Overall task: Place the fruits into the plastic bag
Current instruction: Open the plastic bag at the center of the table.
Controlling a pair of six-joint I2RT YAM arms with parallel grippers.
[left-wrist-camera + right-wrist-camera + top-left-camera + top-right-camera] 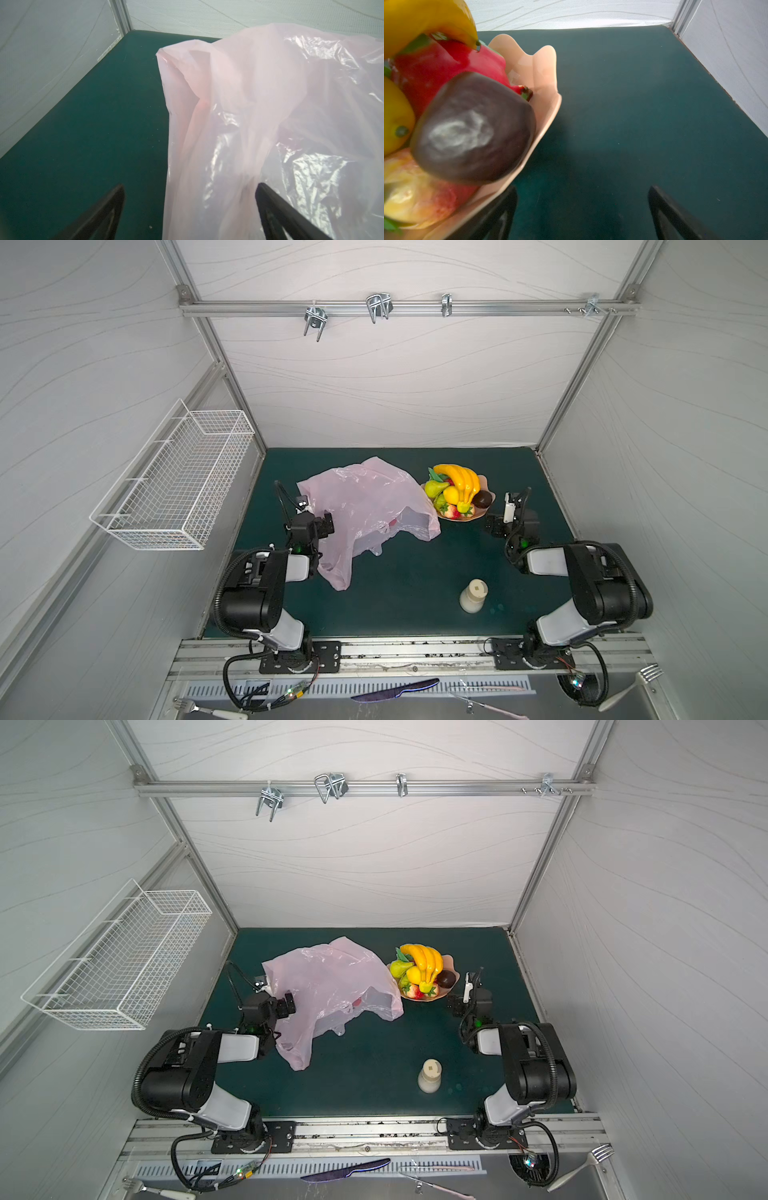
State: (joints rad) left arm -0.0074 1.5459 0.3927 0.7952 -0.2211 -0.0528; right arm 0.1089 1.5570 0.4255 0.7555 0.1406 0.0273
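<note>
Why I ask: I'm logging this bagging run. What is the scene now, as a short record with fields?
fruits: piled on the plate, none seen bagged
plastic bag: crumpled on the green mat, beside the plate
left gripper: open, at the bag's edge, gripping nothing
right gripper: open, empty, beside the plate
bottle: upright, near the mat's front

Soft, even light fills both top views, and shadows on the dark green surface [415, 564] are faint. The frame rails [407, 308] run straight toward the picture edges. In the wrist views, white glare streaks the plastic bag [301, 166], and the nearest fruits [471, 128] are blurred.
</note>
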